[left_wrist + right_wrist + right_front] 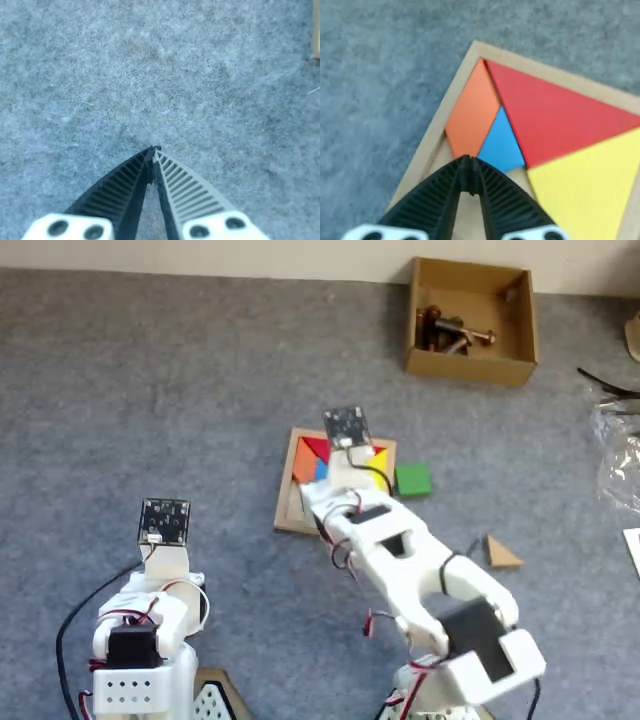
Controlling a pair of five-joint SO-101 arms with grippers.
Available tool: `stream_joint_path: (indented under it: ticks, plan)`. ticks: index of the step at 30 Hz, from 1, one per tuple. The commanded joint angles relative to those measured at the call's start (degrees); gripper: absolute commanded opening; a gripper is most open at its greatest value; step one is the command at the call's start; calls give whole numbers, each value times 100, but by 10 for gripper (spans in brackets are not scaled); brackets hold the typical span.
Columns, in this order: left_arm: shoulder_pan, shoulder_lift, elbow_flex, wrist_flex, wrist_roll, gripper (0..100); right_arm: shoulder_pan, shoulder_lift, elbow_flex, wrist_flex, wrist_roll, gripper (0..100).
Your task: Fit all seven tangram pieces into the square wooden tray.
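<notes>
R gripper tips together over tray, L gripper pinched empty, high view adds green square beside tray

This is looking like a robotics lab or a hobbyist's bench. A white left arm and right arm are sitting side by side on a grey felt-like table cover. The left one has a bare circuit board mounted on its wrist. A cardboard box is holding what may be spare wooden parts, and crinkled clear plastic is lying at the edge.
</notes>
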Motion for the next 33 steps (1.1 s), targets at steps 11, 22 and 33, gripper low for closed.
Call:
stream_joint_path:
  ticks: [11,22,33]
  plan:
    - [-75,-31,127,44,-35,7,57,-171,-400,-57,325,5]
    - [-75,-31,127,44,-35,7,57,-1719,330,-40,343,5]
    - [-75,-31,127,44,-35,7,347,-3996,1490,1007,905,5]
